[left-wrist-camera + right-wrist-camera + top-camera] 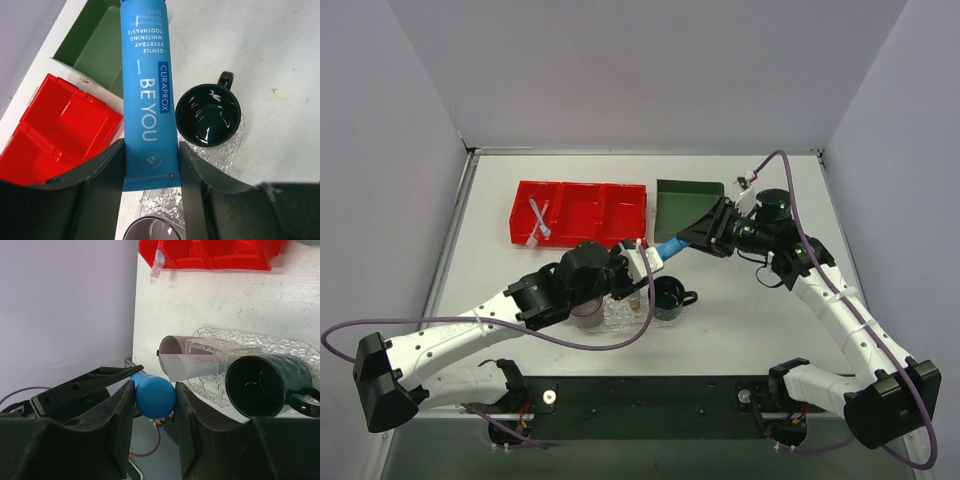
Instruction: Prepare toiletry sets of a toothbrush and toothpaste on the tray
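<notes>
Both grippers hold one blue tube (670, 247) printed "toothpaste" (147, 90) in the air over the tray's far edge. My left gripper (645, 260) (151, 150) is shut on its flat crimped end. My right gripper (698, 237) (155, 390) is shut on its round cap end (155, 396). The clear bumpy tray (620, 318) (222, 152) (285, 346) lies below. A white toothpaste tube (197, 367) with orange print rests in a clear holder on the tray. A slim pale toothbrush (540, 222) (157, 264) lies in the red bin's left compartment.
A dark green mug (668, 297) (208, 115) (262, 385) and a grey cup (588, 312) (172, 346) stand on the tray. The red three-compartment bin (580, 212) (55, 130) and the green bin (685, 200) (90, 45) sit at the back.
</notes>
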